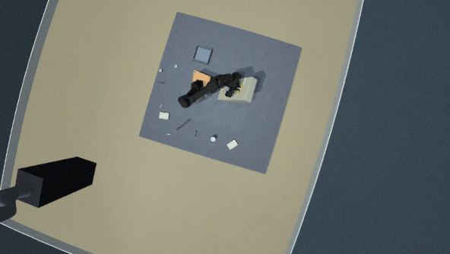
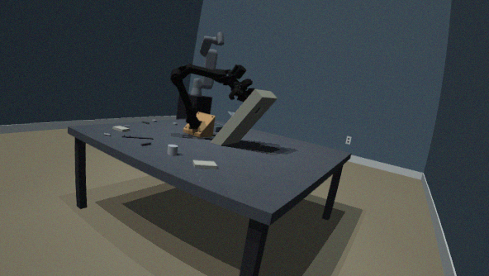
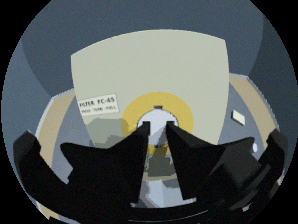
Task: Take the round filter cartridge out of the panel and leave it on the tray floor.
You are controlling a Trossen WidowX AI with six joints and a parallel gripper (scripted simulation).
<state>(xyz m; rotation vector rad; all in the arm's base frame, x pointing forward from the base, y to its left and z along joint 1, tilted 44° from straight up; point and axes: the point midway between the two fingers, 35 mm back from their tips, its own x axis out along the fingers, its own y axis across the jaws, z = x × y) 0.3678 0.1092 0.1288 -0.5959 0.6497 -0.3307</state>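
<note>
A beige service panel (image 1: pixel 236 91) leans tilted on the dark table; it also shows in the exterior view (image 2: pixel 245 117) and fills the wrist view (image 3: pixel 153 83). The round filter cartridge (image 3: pixel 157 121) (image 1: pixel 238 88), pale grey inside a yellow ring, sits flush in the panel face, and the overhead view shows a bit of its yellow ring. My gripper (image 3: pixel 157 125) (image 2: pixel 241 94) points straight at the cartridge, fingertips at or just before its face, with a narrow gap between the fingers and nothing held. It is at the panel's upper part. I cannot tell whether the tips touch. The square grey tray (image 1: pixel 202 54) lies flat behind the arm.
The arm's orange base block (image 2: pixel 201 124) stands left of the panel. A small white cylinder (image 2: pixel 172 149), two pale flat blocks (image 2: pixel 205 164) (image 1: pixel 164 115) and several thin dark rods and small bits lie scattered on the table's near and left parts. A black pedestal with a second, grey robot arm stands on the floor.
</note>
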